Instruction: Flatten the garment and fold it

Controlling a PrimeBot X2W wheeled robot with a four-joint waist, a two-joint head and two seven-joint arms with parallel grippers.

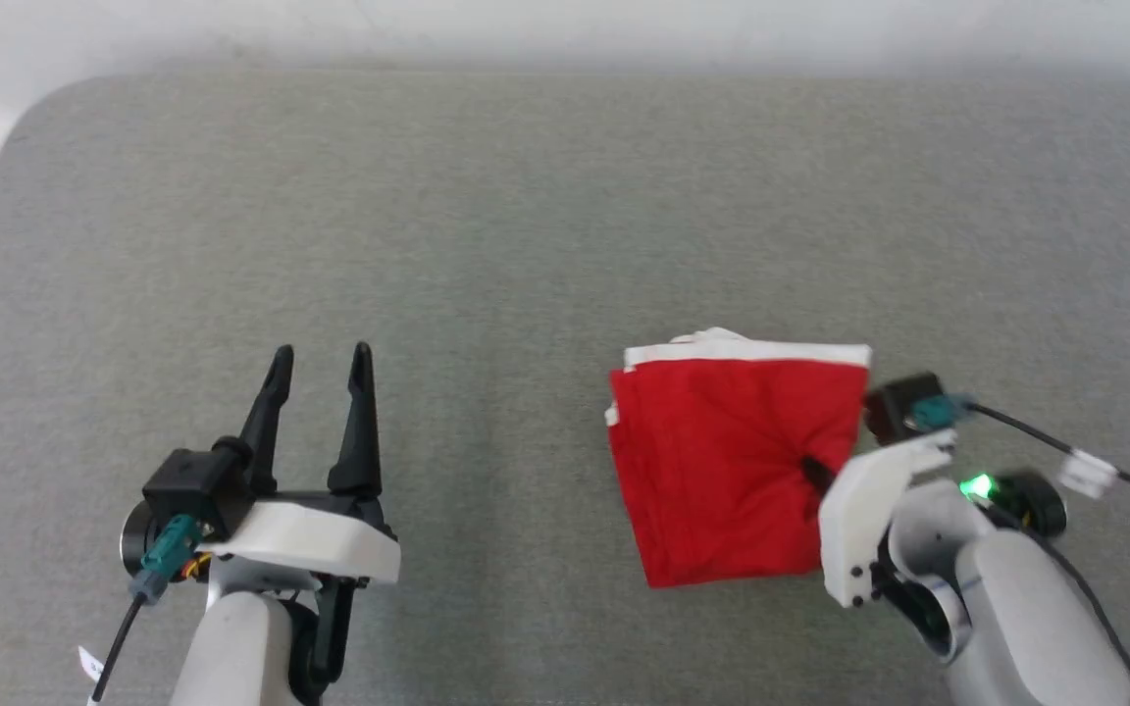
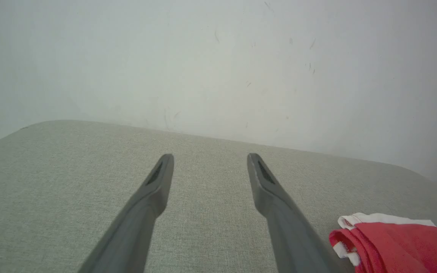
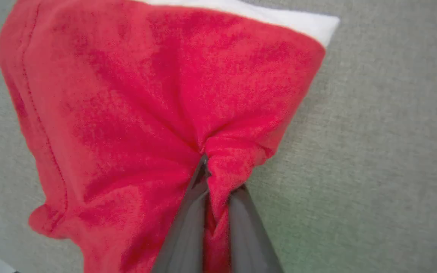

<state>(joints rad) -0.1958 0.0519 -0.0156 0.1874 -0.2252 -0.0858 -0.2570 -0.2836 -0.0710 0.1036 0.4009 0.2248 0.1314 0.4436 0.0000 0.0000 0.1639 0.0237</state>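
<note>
Now the right gripper [image 3: 218, 176] pinches the folded garment [image 3: 146, 94].

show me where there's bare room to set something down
Bare: the far half of the grey surface to the wall, and the strip between left gripper and garment. Crowded: near right, where the right gripper pinches the garment.

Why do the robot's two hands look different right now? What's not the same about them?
The left hand has its fingers spread wide apart; the right hand has its fingers squeezed together. The left hand holds nothing, while the right hand pinches a bunch of the red shorts. The left hand is over bare grey table, away from the cloth; the right hand is at its edge. Both have two long dark fingers.
</note>
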